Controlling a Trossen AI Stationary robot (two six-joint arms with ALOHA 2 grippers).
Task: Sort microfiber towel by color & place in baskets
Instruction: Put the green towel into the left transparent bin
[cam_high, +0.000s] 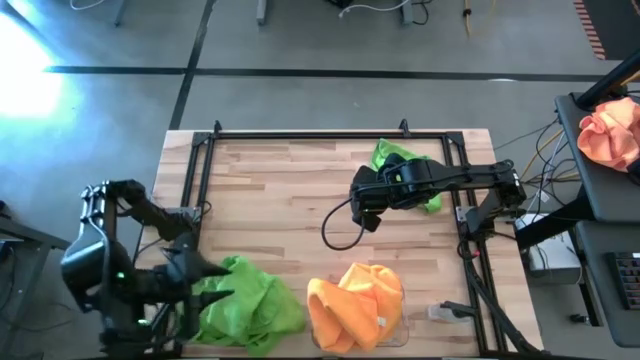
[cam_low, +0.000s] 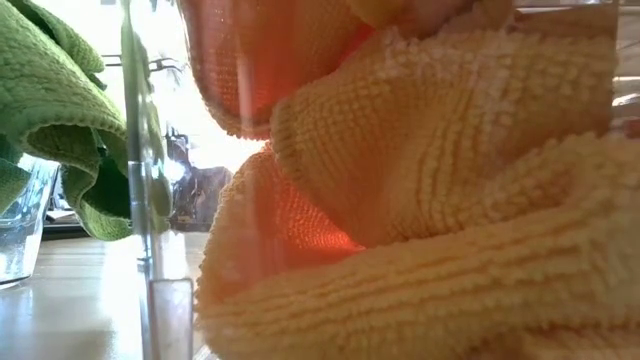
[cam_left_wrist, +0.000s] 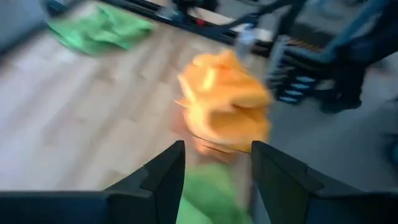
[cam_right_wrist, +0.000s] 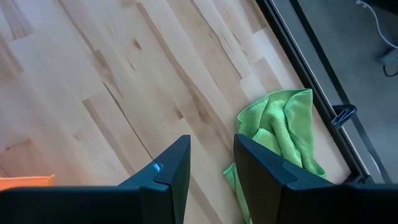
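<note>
A heap of lime green microfiber towels lies at the table's near edge, left of centre; my left gripper hangs open above its left side, and green cloth shows below the fingers. To the right, orange towels are piled in a clear basket. In the low view, orange towels fill one basket and green towels hang over another basket. A single green towel lies crumpled on the wood at the far right. My right gripper hovers open beside it, over bare wood.
A black metal frame runs along the table's far, left and right sides. A black cable loops below the right arm. A peach-orange cloth bundle sits off the table at the right. Bare wood spans the middle.
</note>
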